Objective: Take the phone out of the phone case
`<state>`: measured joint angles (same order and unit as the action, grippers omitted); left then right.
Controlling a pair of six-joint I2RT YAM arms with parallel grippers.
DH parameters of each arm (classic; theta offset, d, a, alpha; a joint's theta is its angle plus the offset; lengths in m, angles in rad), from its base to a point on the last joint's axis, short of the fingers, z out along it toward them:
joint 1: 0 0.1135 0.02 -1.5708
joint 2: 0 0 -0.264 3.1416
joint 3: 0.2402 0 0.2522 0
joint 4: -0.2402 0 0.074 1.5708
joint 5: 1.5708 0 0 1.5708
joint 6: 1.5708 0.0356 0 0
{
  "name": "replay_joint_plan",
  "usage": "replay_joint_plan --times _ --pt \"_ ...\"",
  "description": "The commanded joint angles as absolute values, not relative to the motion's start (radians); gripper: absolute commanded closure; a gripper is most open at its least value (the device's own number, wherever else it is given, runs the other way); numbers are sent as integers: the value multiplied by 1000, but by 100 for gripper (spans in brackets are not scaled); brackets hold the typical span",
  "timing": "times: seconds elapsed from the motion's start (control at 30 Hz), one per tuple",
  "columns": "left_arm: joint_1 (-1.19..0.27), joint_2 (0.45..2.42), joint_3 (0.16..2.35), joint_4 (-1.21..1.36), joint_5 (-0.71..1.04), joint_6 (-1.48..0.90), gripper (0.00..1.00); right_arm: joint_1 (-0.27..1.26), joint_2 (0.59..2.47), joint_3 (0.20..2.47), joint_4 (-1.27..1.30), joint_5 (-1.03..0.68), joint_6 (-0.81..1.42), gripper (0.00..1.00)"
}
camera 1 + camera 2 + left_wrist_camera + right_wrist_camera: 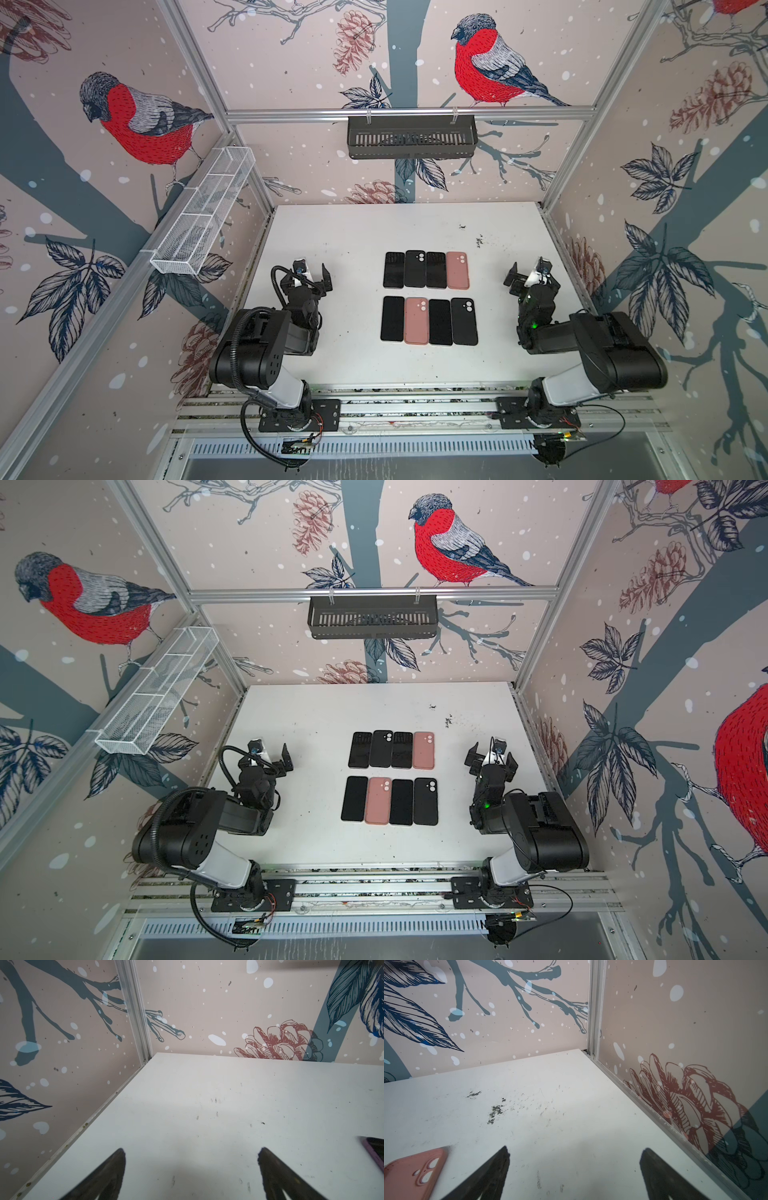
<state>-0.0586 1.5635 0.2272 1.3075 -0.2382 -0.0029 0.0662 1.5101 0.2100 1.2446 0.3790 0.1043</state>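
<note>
Lying flat at the middle of a scuffed white bench (pixel 332 232), eight slim phone-sized slabs form two rows of four. Their long sides touch or nearly touch, and a bare strip runs between the rows. The far row ends on the right in a pink rubbery phone case (pixel 458 270), back up with its camera holes showing. Second from that row's left is a black phone case with camera holes (pixel 415 269). The near row holds a second pink phone case (pixel 416 321), second from the left, and a black camera-hole case (pixel 464 321) at the right end. The other four are plain black slabs (pixel 394 270). Whether a phone sits inside any case cannot be told.

The left tool (pixel 314 272) hovers over bare bench left of the far row, well apart from it, jaws spread wide and empty. The right tool (pixel 528 272) hovers on the right, equally wide and empty. In the right wrist view, the far pink case's corner lies just beside one finger (pixel 488 1172).

Open bench runs from the far row to the back wall, and a narrower band lies before the front edge. A white wire basket (pixel 199 216) and a black slotted basket (pixel 411 137) hang on the walls above.
</note>
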Motion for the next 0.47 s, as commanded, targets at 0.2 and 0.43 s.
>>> replay_joint_plan --times 0.2,0.43 --pt "-55 1559 230 1315 -230 -10 2 69 1505 216 1243 402 116 0" --pt "-55 1557 227 1321 -228 -8 2 63 1502 217 1240 392 118 0"
